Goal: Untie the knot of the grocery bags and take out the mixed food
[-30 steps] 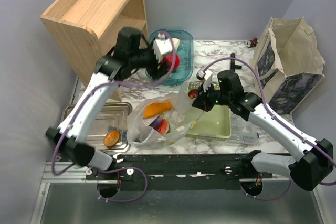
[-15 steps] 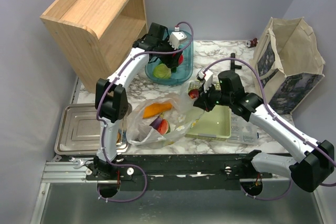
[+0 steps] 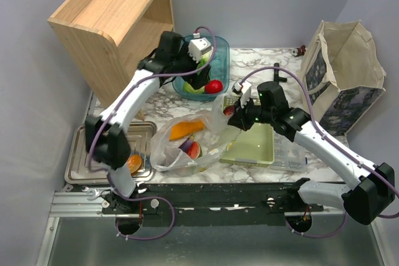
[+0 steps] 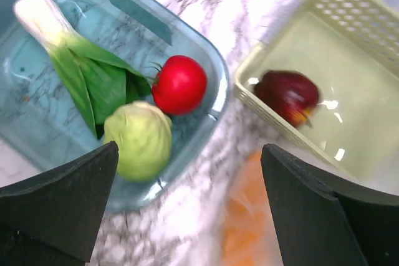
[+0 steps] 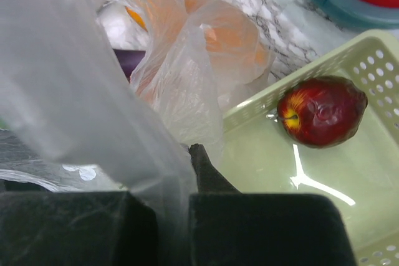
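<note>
Currently the right jaws are clenching a fold of the bag [image 5: 68, 60]; the left jaws are hanging released. Thin, slippery film is likely needing a bunched-fold grip.

crinkly translucent bag [image 3: 181, 149] lies slumped; dark apple [image 5: 321, 111] in green basket [image 5: 349, 179].

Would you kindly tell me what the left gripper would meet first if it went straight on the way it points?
Most likely the blue container's near rim, beside the green cabbage, or the marble table just outside it. The left gripper is open, and depth is hard to judge.
</note>
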`<state>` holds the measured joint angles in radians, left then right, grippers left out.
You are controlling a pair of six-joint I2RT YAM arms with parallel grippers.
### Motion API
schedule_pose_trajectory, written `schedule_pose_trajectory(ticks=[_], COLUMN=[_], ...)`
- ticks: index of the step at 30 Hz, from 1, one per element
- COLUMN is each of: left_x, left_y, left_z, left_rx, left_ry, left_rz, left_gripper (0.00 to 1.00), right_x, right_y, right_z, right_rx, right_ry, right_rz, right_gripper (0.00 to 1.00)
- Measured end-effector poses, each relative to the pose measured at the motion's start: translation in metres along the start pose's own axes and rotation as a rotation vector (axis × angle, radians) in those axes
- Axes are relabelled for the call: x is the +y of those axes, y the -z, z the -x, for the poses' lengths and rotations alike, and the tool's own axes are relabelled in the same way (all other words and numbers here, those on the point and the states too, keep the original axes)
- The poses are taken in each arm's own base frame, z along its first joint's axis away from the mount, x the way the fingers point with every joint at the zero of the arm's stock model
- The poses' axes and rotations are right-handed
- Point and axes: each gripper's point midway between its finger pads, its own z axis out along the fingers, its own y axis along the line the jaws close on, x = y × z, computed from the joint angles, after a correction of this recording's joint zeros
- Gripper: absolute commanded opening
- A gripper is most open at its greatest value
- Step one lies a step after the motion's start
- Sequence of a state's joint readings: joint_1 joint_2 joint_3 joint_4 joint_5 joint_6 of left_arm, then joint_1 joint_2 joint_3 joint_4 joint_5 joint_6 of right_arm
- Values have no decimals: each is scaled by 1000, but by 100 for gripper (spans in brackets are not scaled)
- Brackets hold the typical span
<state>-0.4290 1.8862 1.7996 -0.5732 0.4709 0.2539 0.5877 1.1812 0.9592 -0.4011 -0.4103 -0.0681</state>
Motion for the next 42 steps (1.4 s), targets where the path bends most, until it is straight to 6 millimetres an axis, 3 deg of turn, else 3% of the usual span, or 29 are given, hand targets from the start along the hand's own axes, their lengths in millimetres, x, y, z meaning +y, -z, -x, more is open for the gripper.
schedule_pose_trajectory(ticks=[3, 6, 9, 11, 13, 15, 17, 18, 20, 21, 24, 28, 31, 33, 36, 40, 42], left_x=[-33, -88, -140, -172, -194, -212, -216, -214, -212, -212, -217, -208, -197, -193, -191, -190, -189], left_y=[62, 151, 216, 238, 235, 207, 184, 167, 153, 150, 153, 157, 158, 157, 153, 144, 137], left_z=[17, 39, 35, 20, -4, -47, -88, -119, -166, -195, -243, -288, -303, -298, -277, -232, -222], left_rx=[-110, -288, -404, -432, -391, -262, -135, -35, 112, 199, 344, 474, 528, 515, 440, 290, 263], left_ry=[-53, -184, -348, -434, -470, -467, -437, -412, -397, -406, -457, -555, -598, -604, -572, -526, -511], left_rz=[-3, -23, -62, -113, -187, -289, -335, -351, -360, -368, -406, -403, -371, -335, -275, -197, -180], left_gripper=[99, 96, 80, 69, 66, 62, 57, 56, 52, 51, 53, 65, 71, 71, 70, 66, 66], right_x=[2, 5, 10, 14, 19, 23, 26, 28, 31, 32, 36, 38, 40, 41, 42, 42, 41], right_y=[1, 2, 5, 7, 8, 8, 8, 8, 9, 9, 10, 8, 7, 7, 7, 3, 1], right_z=[10, 13, 16, 17, 15, 12, 8, 6, 3, 2, -3, -18, -28, -29, -29, -31, -32], right_rx=[-24, -38, -50, -57, -57, -51, -43, -38, -29, -27, -18, 11, 34, 37, 36, 50, 57], right_ry=[3, 2, 4, 3, 0, -4, -8, -10, -14, -16, -19, -36, -49, -54, -63, -79, -85], right_rz=[12, 24, 41, 60, 85, 108, 129, 138, 153, 160, 174, 188, 197, 202, 208, 212, 213], right_gripper=[1, 1, 1, 1, 1, 1, 1, 1, 1, 1, 1, 1, 1, 1, 1, 1, 1])
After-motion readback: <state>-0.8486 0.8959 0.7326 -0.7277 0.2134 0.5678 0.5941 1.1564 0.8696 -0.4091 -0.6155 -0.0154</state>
